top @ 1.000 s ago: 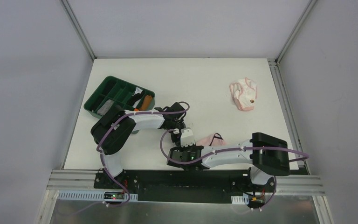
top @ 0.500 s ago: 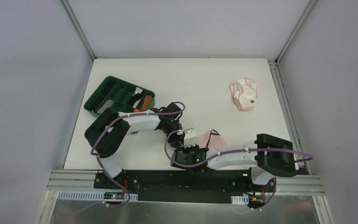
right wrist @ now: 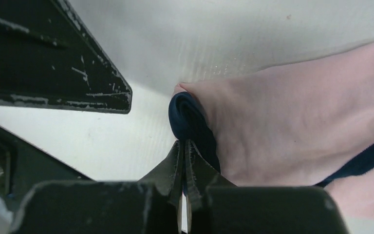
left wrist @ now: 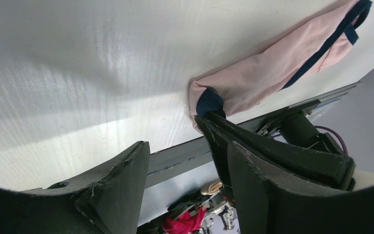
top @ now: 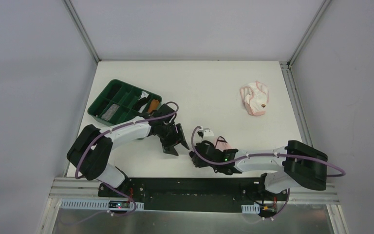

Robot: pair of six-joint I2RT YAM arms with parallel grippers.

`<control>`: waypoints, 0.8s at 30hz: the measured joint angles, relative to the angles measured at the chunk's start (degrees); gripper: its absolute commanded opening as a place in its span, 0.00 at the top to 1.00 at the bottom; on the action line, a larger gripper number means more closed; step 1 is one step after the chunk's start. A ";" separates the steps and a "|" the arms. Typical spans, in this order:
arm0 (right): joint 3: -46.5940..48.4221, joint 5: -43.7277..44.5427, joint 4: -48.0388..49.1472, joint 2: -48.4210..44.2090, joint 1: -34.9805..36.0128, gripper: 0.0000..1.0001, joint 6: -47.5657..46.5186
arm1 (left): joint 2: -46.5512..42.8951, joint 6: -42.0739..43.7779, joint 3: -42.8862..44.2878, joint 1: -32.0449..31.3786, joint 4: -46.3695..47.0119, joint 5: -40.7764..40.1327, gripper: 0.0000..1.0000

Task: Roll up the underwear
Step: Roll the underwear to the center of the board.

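Right claw (right wrist: 184, 146) is clenched tight on the navy edging at one end of the pink underwear (right wrist: 297, 107), tips meeting right where the hem curls over. Left claw (left wrist: 187, 146) is released, jaws apart, just beside that same end and touching no cloth afaict. The pink pair lies as a long narrow strip nr the near edge of the counter (top: 214, 83), approx midway along it, w/ only the pinched end turned up. So I'd say the folding into a strip is done and the roll itself is barely begun, if at all. The paler underwear (top: 254, 100) sits crumpled by the right edge, toward the far right corner, well apart from both arms & not rolled; that one is all to do. Green tray (top: 101, 96) is at the left edge w/ rolled cloths in it.
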 measured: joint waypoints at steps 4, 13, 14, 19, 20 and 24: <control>-4.13 -7.93 6.95 -1.75 -4.17 1.00 0.55 | -0.02 1.03 -1.11 -0.28 0.20 0.20 0.46; -10.84 -17.68 13.73 -5.97 -10.67 1.00 3.74 | 4.39 2.78 -1.55 -3.82 3.76 2.10 0.47; -11.67 -18.27 13.84 -6.84 -11.23 1.00 4.11 | 4.96 2.78 -1.55 -4.26 4.39 2.14 0.47; -14.93 -21.97 15.32 -9.66 -14.29 1.00 5.62 | 7.69 2.56 -1.53 -5.55 7.34 2.86 0.47; -15.37 -22.91 15.85 -9.77 -14.84 1.00 5.70 | 7.91 2.47 -1.53 -5.57 7.91 3.21 0.47; -16.41 -25.62 17.64 -9.68 -16.20 1.00 6.45 | 8.50 1.53 -1.49 -5.95 11.10 3.34 0.50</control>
